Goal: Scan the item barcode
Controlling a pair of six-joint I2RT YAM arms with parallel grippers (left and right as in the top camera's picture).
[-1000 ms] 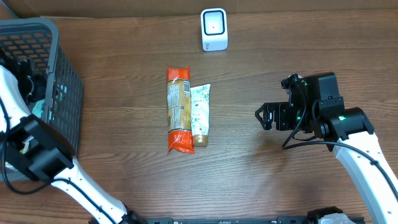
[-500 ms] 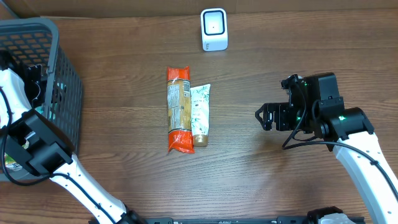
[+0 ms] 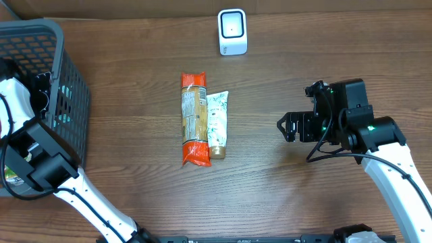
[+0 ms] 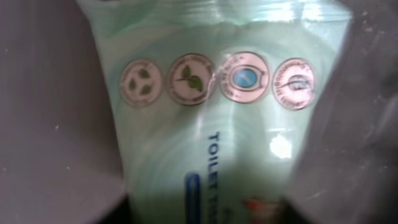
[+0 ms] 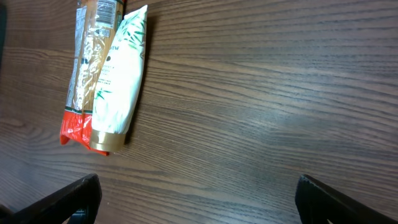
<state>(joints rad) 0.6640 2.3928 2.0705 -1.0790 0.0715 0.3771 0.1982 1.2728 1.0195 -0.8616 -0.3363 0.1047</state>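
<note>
In the basket [image 3: 67, 101], tissue pack [image 4: 205, 124] lies between left end effector's [image 4: 205, 186] fingers [image 4: 56, 137]; grip unclear.

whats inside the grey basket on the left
A pale green pack printed with TOILET and four round emblems, close up in the left wrist view. The left arm reaches into the basket. The arm and mesh walls hide whatever else lies there.

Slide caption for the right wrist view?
Open right gripper over brown wooden table; white leaf-print tube beside orange-ended clear snack packet.
</note>
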